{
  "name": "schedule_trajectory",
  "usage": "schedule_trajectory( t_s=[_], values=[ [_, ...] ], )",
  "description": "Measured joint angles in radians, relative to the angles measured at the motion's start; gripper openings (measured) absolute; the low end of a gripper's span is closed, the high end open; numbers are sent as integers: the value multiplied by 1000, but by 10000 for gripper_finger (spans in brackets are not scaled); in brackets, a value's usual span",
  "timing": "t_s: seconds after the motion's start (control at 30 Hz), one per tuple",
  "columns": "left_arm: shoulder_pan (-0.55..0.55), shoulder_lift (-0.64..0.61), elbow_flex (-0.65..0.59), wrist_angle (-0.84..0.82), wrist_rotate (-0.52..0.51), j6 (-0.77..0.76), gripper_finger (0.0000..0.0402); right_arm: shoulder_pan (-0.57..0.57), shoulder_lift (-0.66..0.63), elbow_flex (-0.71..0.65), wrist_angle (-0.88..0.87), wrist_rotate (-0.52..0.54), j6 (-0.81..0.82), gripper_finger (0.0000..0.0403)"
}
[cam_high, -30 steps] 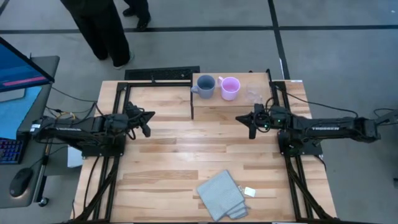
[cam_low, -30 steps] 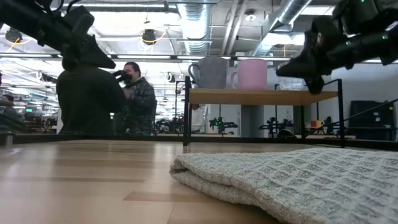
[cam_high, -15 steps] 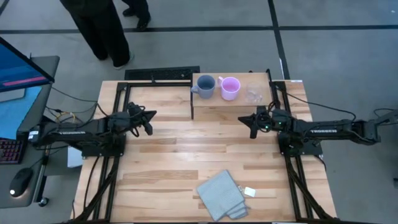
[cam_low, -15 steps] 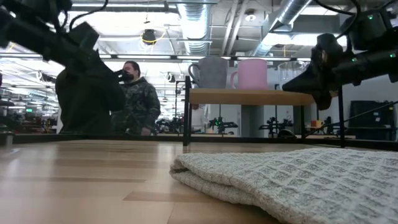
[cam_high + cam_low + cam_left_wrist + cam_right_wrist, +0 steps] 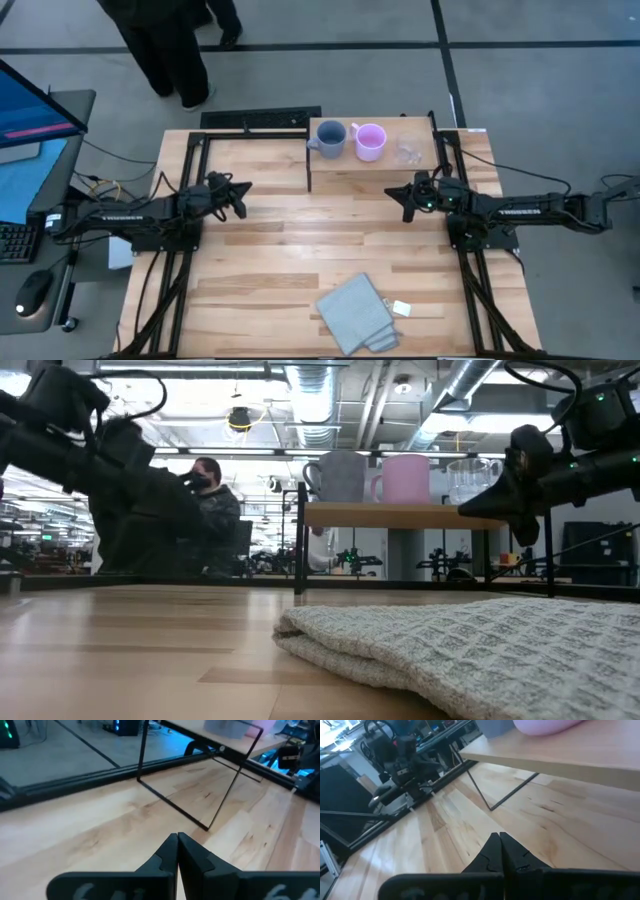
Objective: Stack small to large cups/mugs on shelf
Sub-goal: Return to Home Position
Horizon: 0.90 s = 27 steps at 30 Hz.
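Blue-grey mug (image 5: 331,138), pink mug (image 5: 370,141), clear cup (image 5: 407,151): upright in a row on the shelf (image 5: 372,172) at far edge of table (image 5: 300,270), side by side, not nested. Left gripper (image 5: 243,188) over bare table left of shelf, fingers pressed together on nothing. Right gripper (image 5: 393,192) just in front of shelf's right half, likewise clenched.

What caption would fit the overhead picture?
Grey mug, pink mug, clear cup on the shelf; left gripper and right gripper shut.

Both arms reached inward toward centre: left arm from the left, left gripper (image 5: 238,193) fingers pressed together, empty; right arm from the right, right gripper (image 5: 404,199) likewise closed, empty.
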Motion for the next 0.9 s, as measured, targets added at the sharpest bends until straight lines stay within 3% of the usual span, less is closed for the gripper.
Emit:
schedule_trajectory(
  t_s=[0.17, 0.67, 0.9],
  values=[
    [0, 0, -44, 51, 0, -38, 0, -11, 0, 0, -7, -1, -2, 1],
    [0, 0, -45, -33, -4, -91, 0, -11, 0, 0, -43, -4, 5, 1],
    [0, 0, -46, -48, -7, -109, 0, -11, 1, -1, -142, -3, 50, 2]
  ],
)
